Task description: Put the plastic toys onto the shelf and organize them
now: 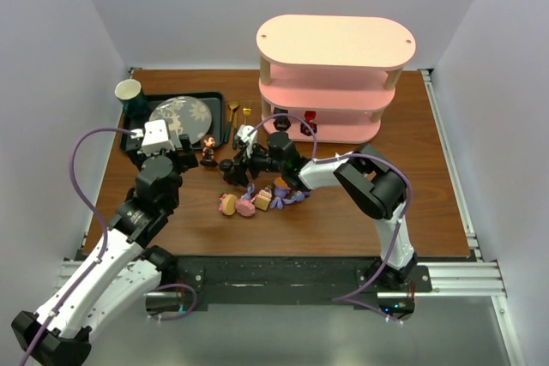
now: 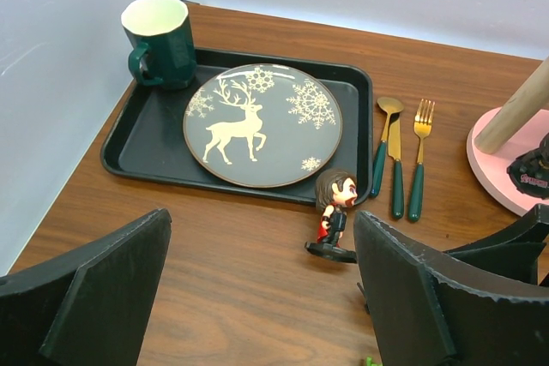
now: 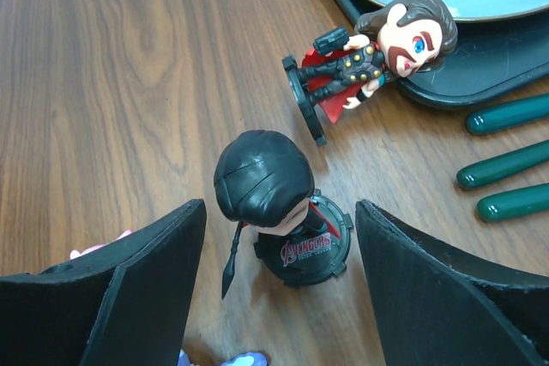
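The pink shelf (image 1: 334, 83) stands at the back right, with two dark toys (image 1: 292, 120) on its bottom tier. My right gripper (image 3: 279, 289) is open, its jaws on either side of a black-haired toy (image 3: 274, 203) on a round black base, not touching it. A brown-haired, red-caped toy (image 3: 377, 57) stands just beyond it, beside the tray. My left gripper (image 2: 262, 297) is open and empty, high over the table, with that caped toy (image 2: 336, 216) ahead near its right finger. Pink toys (image 1: 244, 205) and purple bunny toys (image 1: 285, 191) lie in a cluster at mid-table.
A black tray (image 2: 146, 139) at the back left holds a reindeer plate (image 2: 262, 122) and a green mug (image 2: 159, 40). Gold cutlery with green handles (image 2: 399, 156) lies right of the tray. The shelf's base (image 2: 502, 169) is at the right edge of the left wrist view.
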You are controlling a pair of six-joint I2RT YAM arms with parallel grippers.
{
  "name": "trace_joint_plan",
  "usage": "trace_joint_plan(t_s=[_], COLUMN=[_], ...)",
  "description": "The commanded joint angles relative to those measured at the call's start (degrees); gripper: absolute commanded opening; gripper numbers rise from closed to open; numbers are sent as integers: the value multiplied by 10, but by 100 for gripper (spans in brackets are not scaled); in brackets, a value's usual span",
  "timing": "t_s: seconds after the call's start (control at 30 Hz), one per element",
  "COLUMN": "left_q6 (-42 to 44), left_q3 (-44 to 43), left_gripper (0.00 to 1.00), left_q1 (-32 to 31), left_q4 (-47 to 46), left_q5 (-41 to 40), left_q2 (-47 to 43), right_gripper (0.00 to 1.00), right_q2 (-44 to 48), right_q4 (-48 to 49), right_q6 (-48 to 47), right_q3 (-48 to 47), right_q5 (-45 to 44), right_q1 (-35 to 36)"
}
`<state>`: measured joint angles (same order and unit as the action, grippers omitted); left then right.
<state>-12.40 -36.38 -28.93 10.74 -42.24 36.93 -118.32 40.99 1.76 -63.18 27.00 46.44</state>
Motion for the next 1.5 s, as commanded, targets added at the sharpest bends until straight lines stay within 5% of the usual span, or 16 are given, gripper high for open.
trace_joint_plan(t_s=[0.0, 0.57, 1.07, 1.47], left_q6=[9, 10, 11, 12], left_q3=[3, 3, 3, 3], left_gripper=[91, 89, 88, 88], left_q1=[4, 5, 5, 6], left_q4=[-27, -29, -32, -32], left_q5=[0, 11, 15, 17], left_q2=[2, 21, 28, 24], right_gripper=[72, 59, 59, 26], right_q2=[-2, -21, -27, -8], right_q4=[40, 34, 37, 42], right_q6=[5, 4, 7, 3], right_q3=[-24, -40, -41, -31], right_q5=[13, 32, 45, 46], right_q1=[-2, -2, -2, -2])
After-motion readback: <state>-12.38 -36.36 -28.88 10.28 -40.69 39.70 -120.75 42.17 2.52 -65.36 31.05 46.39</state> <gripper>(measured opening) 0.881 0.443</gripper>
